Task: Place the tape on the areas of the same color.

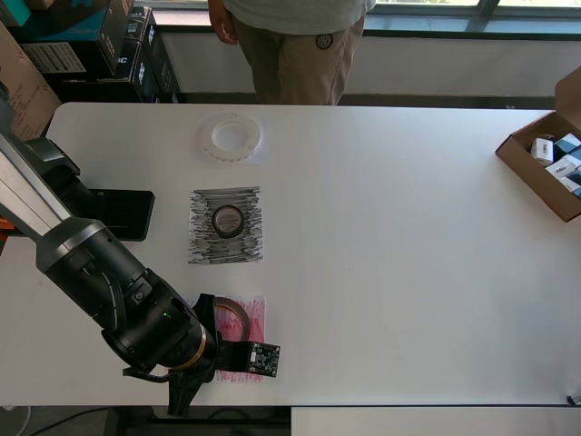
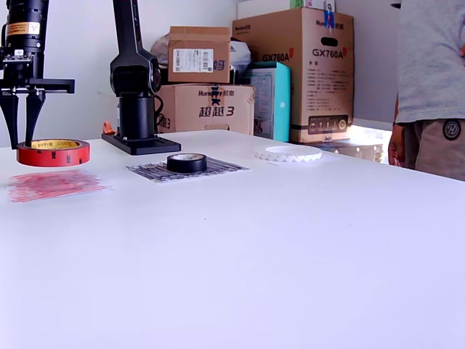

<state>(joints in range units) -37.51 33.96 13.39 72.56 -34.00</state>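
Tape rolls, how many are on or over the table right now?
3. The white roll lies on the faint white patch, the black roll on the black patch, and the red roll hangs in the gripper above the red patch.

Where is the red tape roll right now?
In the exterior view, the red tape roll hangs at far left in the gripper, above the red patch.
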